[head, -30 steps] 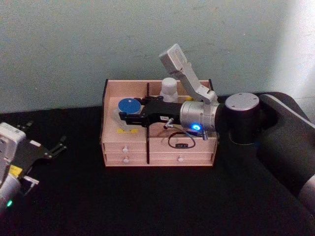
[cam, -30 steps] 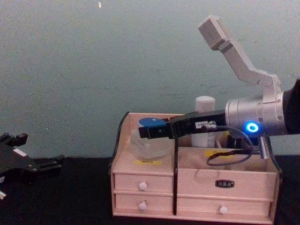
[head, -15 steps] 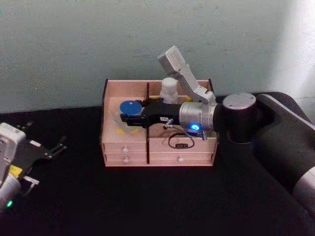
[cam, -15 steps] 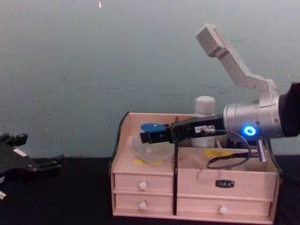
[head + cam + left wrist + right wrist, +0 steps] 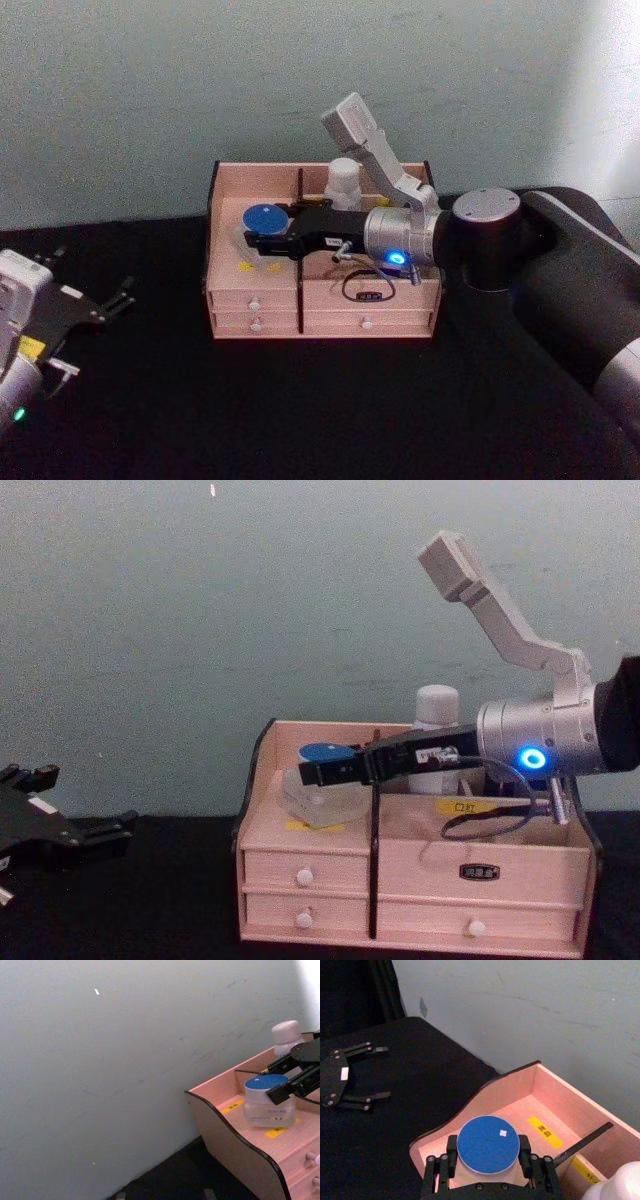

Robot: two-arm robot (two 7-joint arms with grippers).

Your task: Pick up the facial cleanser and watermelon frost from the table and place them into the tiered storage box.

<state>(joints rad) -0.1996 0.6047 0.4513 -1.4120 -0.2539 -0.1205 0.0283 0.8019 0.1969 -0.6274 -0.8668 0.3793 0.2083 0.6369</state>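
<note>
— So, what is the right gripper (image 5: 488,1169) doing?
— It reaches in from the right over the storage box (image 5: 322,305); its black fingers (image 5: 451,1156) sit on either side of a clear jar with a round blue lid (image 5: 488,1144), clasped around it just below the lid; the jar (image 5: 318,778) is in the box's left top compartment, its base down at the compartment floor or very near it, though I cannot tell whether it fully rests there.
— And where in that compartment?
— Toward the near side, just left of the dark centre divider (image 5: 374,855); a yellow label (image 5: 545,1131) lies on the floor farther back, another on the near ledge (image 5: 279,1131).
— Anything else in the box?
— A white bottle with a rounded cap (image 5: 437,738) stands upright in the far right compartment, behind the right arm; two rows of small drawers with white knobs (image 5: 304,877) run along the near face; the box stands on a black table (image 5: 300,410), against a pale green wall (image 5: 200,610).
— The left gripper (image 5: 95,305)?
— Parked well off to the left above the table, apart from the box, its fingers spread and holding nothing.
</note>
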